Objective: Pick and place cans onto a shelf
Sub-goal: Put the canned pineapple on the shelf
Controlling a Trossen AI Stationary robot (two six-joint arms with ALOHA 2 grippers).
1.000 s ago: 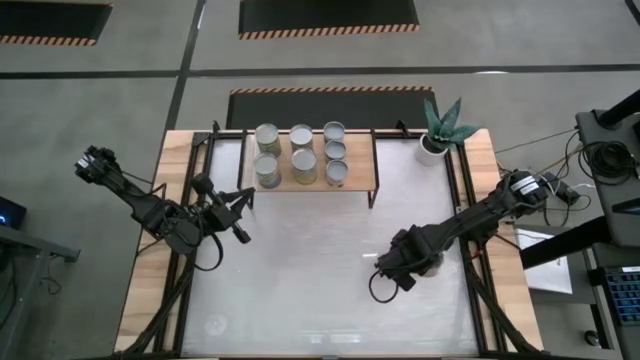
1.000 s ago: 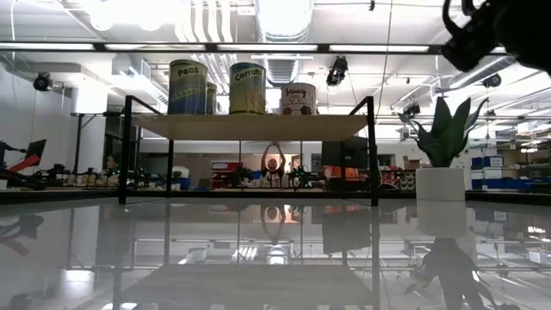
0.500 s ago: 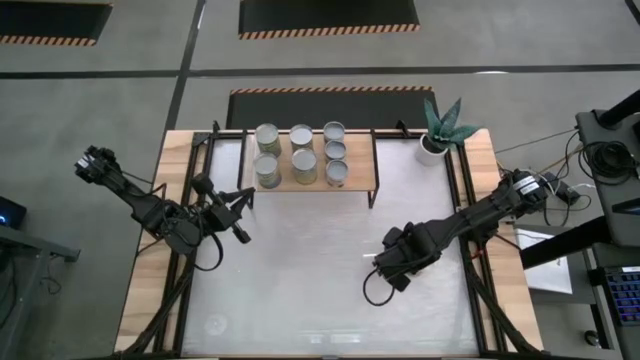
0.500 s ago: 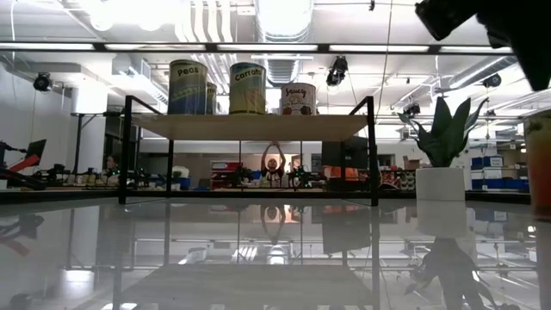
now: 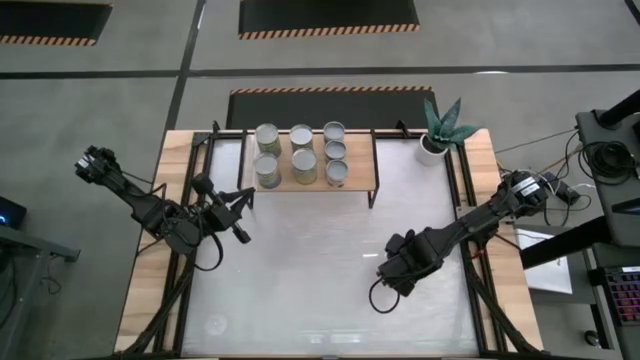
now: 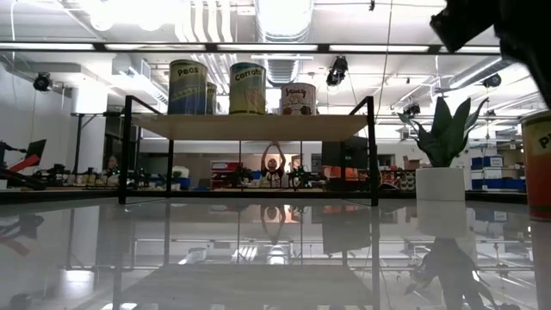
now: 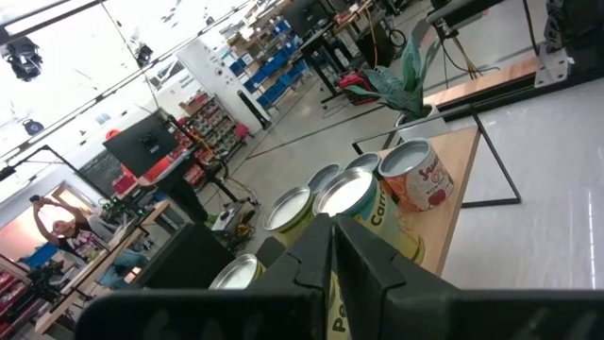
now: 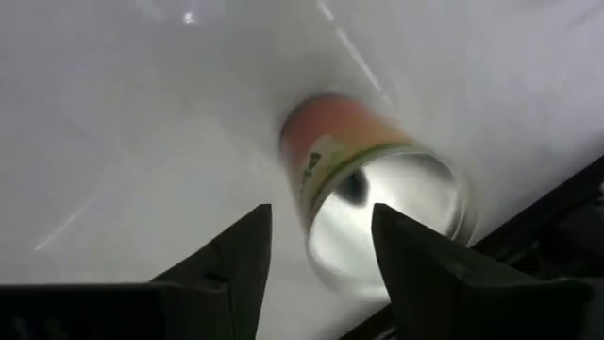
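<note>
Several cans (image 5: 302,152) stand upright on the shelf's wooden board (image 5: 365,165), shown in the low view as labelled cans (image 6: 247,88) on the shelf (image 6: 250,127). One can with an orange label (image 8: 377,208) stands on its base on the white table at the right (image 6: 538,164). My right gripper (image 8: 321,236) hangs open above it, pointing down, one finger beside the can and the other over its top, and I see no touch. In the high view the right gripper (image 5: 398,268) hides that can. My left gripper (image 5: 240,212) waits shut, left of the shelf, facing the cans (image 7: 349,194).
A small white pot with a green plant (image 5: 438,135) stands at the far right corner, right of the shelf. Black frame rails (image 5: 462,190) run along the table's left and right sides. The white tabletop (image 5: 300,270) lies bare between the two arms.
The orange-labelled can has come into the low view at its right edge, where none showed a second ago, and now stands on the table. My right gripper has shifted a little toward the table's front.
</note>
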